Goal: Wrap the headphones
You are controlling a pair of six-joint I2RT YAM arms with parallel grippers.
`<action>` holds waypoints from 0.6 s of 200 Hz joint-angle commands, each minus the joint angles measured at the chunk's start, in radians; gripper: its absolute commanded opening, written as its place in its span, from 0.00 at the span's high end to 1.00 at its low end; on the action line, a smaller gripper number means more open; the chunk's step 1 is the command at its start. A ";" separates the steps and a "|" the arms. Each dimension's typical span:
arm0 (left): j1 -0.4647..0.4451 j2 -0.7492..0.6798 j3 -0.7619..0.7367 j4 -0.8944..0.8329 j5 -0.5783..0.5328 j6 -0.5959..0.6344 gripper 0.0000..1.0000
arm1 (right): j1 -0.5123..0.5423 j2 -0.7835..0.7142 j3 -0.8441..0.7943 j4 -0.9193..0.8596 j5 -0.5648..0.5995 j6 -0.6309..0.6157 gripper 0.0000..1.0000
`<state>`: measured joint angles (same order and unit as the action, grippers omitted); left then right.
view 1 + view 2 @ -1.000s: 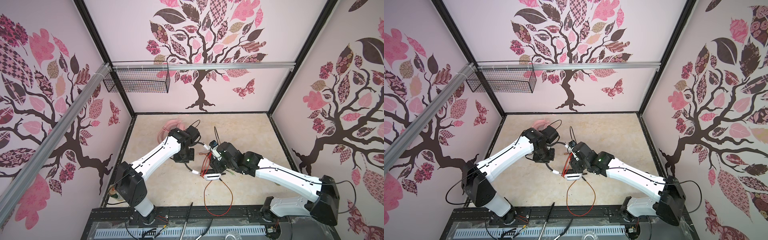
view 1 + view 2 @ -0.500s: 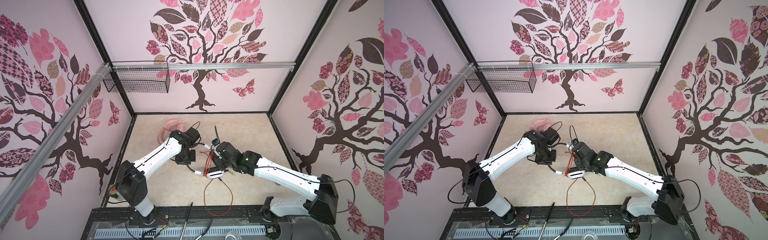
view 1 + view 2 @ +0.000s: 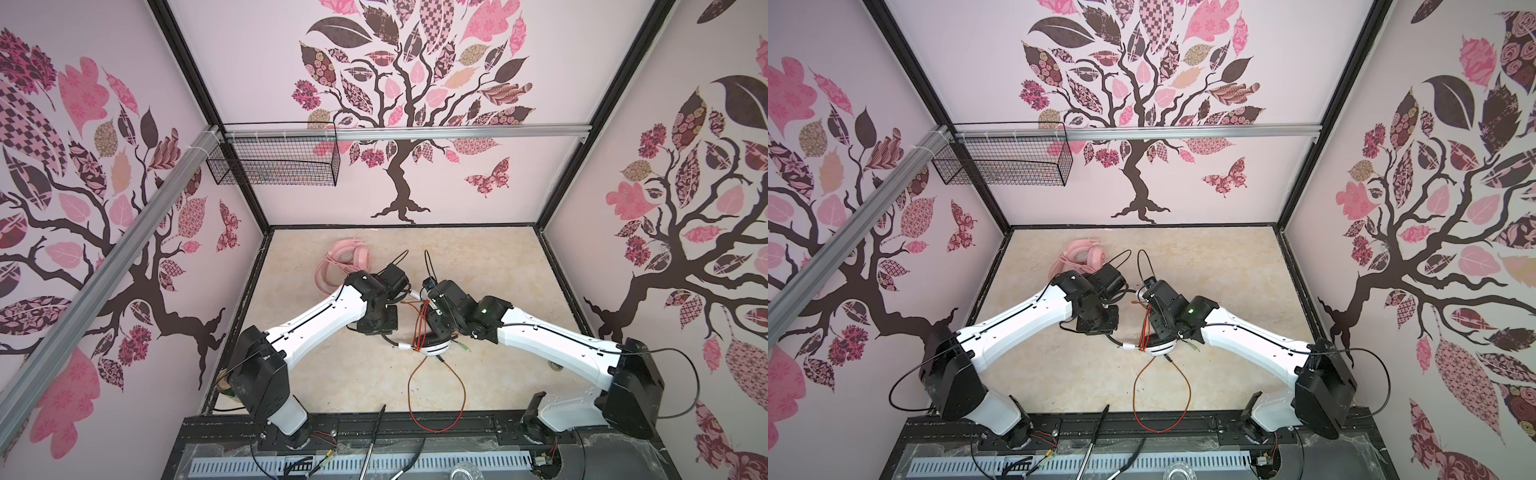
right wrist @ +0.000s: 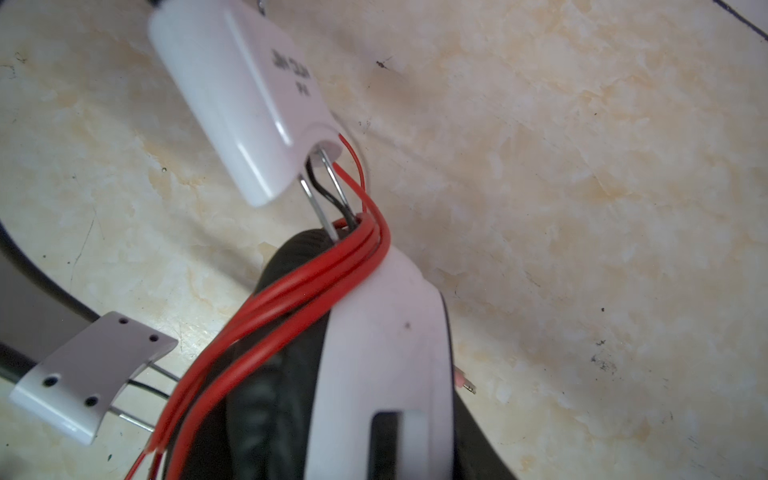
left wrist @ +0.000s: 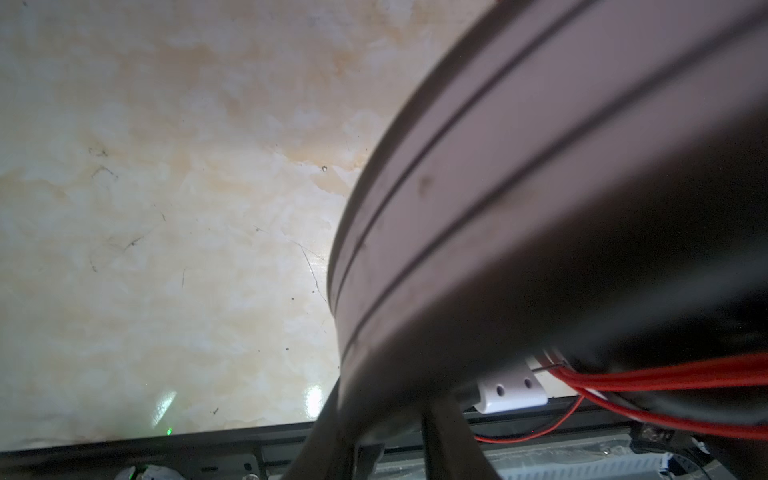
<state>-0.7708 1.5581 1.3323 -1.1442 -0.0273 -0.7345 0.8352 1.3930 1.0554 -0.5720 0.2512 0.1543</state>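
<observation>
The white-and-black headphones (image 3: 436, 351) lie mid-table between both arms, the pale headband (image 5: 519, 187) arching toward my left arm. My right gripper (image 3: 438, 332) sits over the white earcup (image 4: 382, 353) and is shut on it, next to the black earpad (image 4: 266, 395). Several turns of orange-red cord (image 4: 291, 299) run over that earcup, and a loose loop (image 3: 409, 395) trails to the front. My left gripper (image 5: 384, 411) straddles the headband, its dark fingers (image 5: 328, 432) standing apart. The pink headphones (image 3: 347, 259) rest at the back left behind my left arm.
A black wire basket (image 3: 274, 162) hangs from the rail at the back left. The black base frame (image 3: 415, 426) with loose cables edges the table front. A white slider (image 5: 509, 388) and the cord's plug (image 4: 467, 386) sit beside the earcup.
The white earcup has shifted slightly to the right under my right gripper. My left arm has hardly moved, and its fingers now stand a little apart around the headband.
</observation>
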 commanded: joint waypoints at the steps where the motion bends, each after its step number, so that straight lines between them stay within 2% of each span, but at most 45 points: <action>1: -0.014 -0.104 -0.082 0.123 -0.130 -0.007 0.74 | -0.041 0.024 0.003 0.082 -0.078 0.010 0.68; 18: 0.015 -0.122 -0.114 0.126 -0.079 0.011 0.72 | -0.084 0.031 -0.012 0.113 -0.144 0.021 0.67; 25: 0.014 -0.128 -0.131 0.139 -0.073 0.015 0.56 | -0.090 0.042 -0.010 0.115 -0.155 0.024 0.67; 26: 0.014 -0.129 -0.136 0.143 -0.073 0.015 0.47 | -0.091 0.045 -0.009 0.115 -0.158 0.026 0.66; 27: 0.013 -0.129 -0.138 0.149 -0.072 0.016 0.43 | -0.092 0.047 -0.009 0.115 -0.160 0.026 0.66; 28: 0.012 -0.131 -0.142 0.154 -0.071 0.016 0.34 | -0.092 0.047 -0.009 0.115 -0.160 0.026 0.66; 30: 0.010 -0.134 -0.152 0.163 -0.068 0.018 0.23 | -0.093 0.052 -0.005 0.114 -0.169 0.027 0.66; 35: 0.008 -0.136 -0.174 0.196 -0.063 0.020 0.15 | -0.098 0.062 -0.001 0.113 -0.183 0.033 0.65; 51: 0.007 -0.121 -0.220 0.274 -0.036 0.013 0.15 | -0.111 0.088 0.011 0.116 -0.230 0.053 0.63; 87: -0.013 0.011 -0.202 0.322 -0.016 -0.063 0.07 | -0.135 0.112 0.011 0.141 -0.273 0.075 0.62; 120: -0.015 0.118 -0.151 0.322 -0.066 -0.173 0.21 | -0.147 0.110 -0.004 0.159 -0.300 0.081 0.62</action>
<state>-0.7822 1.6226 1.1400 -0.8463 -0.0601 -0.8093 0.6964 1.4956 1.0348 -0.4633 0.0109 0.2108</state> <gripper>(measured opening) 0.831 0.401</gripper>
